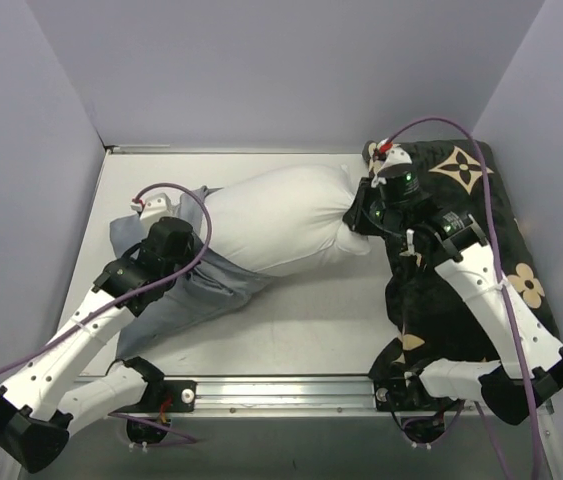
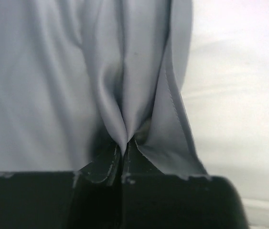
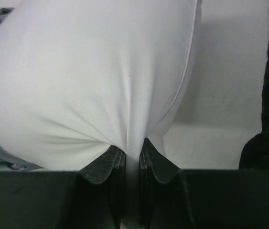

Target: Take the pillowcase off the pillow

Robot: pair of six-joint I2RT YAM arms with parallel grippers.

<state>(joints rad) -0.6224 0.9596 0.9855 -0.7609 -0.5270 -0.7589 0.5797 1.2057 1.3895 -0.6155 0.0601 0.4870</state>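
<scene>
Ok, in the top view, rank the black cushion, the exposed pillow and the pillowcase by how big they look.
1. black cushion: largest, even with the right arm over part of it.
2. pillow and pillowcase: look alike. The left arm hides some pillowcase, so I won't rank them.

One pillow point(image 1: 281, 215), one pillowcase point(image 1: 211, 285), one black cushion point(image 1: 481, 200), one table point(image 1: 301, 335), two arms point(image 1: 71, 340) point(image 1: 481, 280)

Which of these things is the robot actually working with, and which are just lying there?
In the job:
- pillow, white, mostly out of its cover
- pillowcase, grey-blue, bunched at the pillow's left end
- left gripper, pinching the pillowcase
- right gripper, pinching the pillow's other end

Just lying about:
- black cushion with tan flowers, under the right arm
</scene>
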